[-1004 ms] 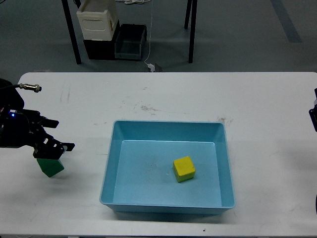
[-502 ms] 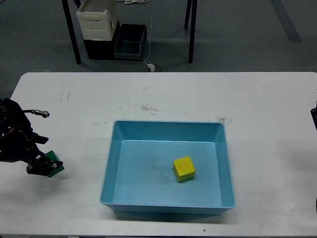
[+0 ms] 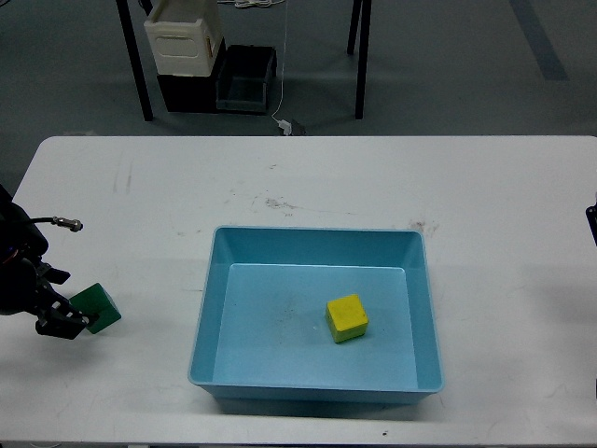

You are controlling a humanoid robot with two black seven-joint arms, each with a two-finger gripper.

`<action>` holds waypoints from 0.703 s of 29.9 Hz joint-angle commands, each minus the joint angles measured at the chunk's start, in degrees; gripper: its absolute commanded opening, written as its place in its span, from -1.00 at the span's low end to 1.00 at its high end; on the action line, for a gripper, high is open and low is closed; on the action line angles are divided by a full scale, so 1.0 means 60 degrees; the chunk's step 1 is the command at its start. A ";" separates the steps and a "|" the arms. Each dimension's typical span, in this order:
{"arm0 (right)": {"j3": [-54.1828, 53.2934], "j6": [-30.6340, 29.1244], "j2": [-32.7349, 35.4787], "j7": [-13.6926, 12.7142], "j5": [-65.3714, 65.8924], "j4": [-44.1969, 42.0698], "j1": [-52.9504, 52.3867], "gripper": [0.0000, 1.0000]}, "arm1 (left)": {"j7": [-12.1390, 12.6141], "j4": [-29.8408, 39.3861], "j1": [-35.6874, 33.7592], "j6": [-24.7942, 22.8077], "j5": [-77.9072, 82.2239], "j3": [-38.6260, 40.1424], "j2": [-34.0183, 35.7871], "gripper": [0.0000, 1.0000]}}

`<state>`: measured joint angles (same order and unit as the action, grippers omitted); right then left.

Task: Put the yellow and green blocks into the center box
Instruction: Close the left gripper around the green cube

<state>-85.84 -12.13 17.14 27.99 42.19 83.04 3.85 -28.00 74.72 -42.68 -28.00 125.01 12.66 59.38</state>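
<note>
Head view: left end effector [image 3: 65, 324] touches green block [image 3: 97, 309], grip state unclear; a weak hold could drop it short of box [image 3: 207, 308].

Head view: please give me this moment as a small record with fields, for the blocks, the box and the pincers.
yellow block: inside the blue box, on its floor, right of middle
green block: on the white table, left of the box, outside it
left pincer: at the green block's left side; open or shut cannot be told
right pincer: only its dark tip in view, at the right edge
task state: one block in, green one still out
</note>
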 commanded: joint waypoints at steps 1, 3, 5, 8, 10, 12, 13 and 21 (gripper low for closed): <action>-0.0020 -0.0001 0.0000 0.0001 0.0000 0.0002 0.0017 1.00 | 0.0000 -0.0031 0.0023 -0.0001 -0.0001 0.0000 -0.0096 0.98; -0.0020 -0.0001 0.0000 0.0001 0.0000 0.0002 0.0032 1.00 | 0.0000 -0.0031 0.0023 -0.0001 -0.0001 0.0000 -0.0213 0.98; -0.0020 -0.0001 0.0000 0.0001 0.0000 0.0002 0.0046 1.00 | 0.0000 -0.0046 0.0052 -0.0001 -0.0001 -0.0015 -0.0272 0.98; -0.0020 -0.0001 0.0000 0.0001 0.0000 0.0002 0.0046 1.00 | 0.0000 -0.0133 0.0096 -0.0001 -0.0001 -0.0015 -0.0389 0.96; -0.0020 -0.0001 0.0000 0.0001 0.0000 0.0002 0.0046 1.00 | 0.0000 -0.0207 0.0111 -0.0001 -0.0001 -0.0015 -0.0477 0.93; -0.0020 0.0014 0.0000 0.0001 0.0000 0.0002 0.0046 1.00 | 0.0000 -0.0295 0.0125 -0.0001 -0.0001 -0.0102 -0.0492 0.86; -0.0020 0.0014 0.0000 0.0001 0.0000 -0.0012 0.0046 1.00 | 0.0000 -0.0353 0.0125 -0.0001 -0.0001 -0.0247 -0.0492 0.82; -0.0049 0.0043 -0.0014 0.0001 0.0000 -0.0013 0.0046 1.00 | 0.0000 -0.0573 0.0067 0.0285 -0.0001 -0.0615 -0.0492 0.40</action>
<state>-86.04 -11.94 17.14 28.00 42.19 82.99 4.13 -28.00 71.33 -42.30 -27.59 125.00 9.09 56.43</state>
